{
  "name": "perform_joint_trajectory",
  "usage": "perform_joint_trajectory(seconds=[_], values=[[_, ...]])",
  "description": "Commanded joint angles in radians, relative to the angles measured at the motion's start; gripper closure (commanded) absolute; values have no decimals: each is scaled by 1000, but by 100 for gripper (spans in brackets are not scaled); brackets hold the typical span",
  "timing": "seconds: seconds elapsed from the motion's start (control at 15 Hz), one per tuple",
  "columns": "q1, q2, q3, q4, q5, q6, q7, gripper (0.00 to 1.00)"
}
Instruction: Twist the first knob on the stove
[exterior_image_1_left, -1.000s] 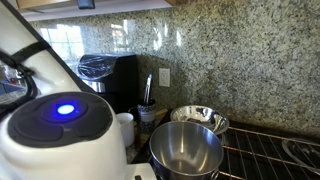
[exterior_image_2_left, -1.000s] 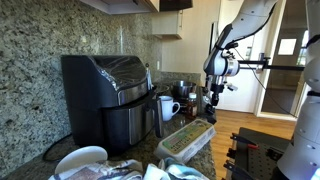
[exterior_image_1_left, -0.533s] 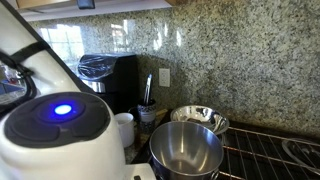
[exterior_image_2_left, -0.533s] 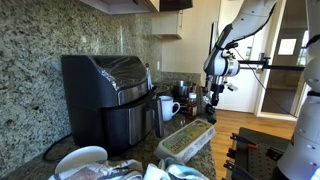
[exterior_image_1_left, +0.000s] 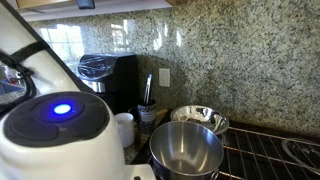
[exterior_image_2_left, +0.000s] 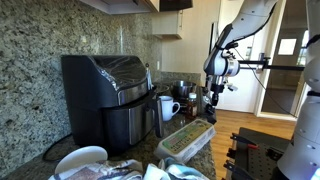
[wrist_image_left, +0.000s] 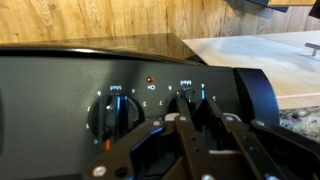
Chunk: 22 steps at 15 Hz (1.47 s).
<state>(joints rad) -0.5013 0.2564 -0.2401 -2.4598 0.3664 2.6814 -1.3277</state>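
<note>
Your pincer (wrist_image_left: 197, 110) sits at the right-hand knob (wrist_image_left: 186, 94) of two on the stove (wrist_image_left: 60, 90) front panel, fingers nearly together, but you cannot tell whether they clamp it.

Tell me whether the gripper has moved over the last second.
No. In an exterior view the gripper sits at the same spot beside the white mug as before.
</note>
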Motion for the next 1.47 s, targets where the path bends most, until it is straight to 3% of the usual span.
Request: perform_joint_trajectory(seconds=[0.0,0.67,0.8,1.07,1.4], values=[[25,13,42,-28,26,21,56,93],[35,-3,37,-13,4,-7,76,93],[40,-3,36,-10,-3,-5,97,89],[49,-1,43,1,-9,-6,135,45],[62,0,53,17,-16,-22,213,7]])
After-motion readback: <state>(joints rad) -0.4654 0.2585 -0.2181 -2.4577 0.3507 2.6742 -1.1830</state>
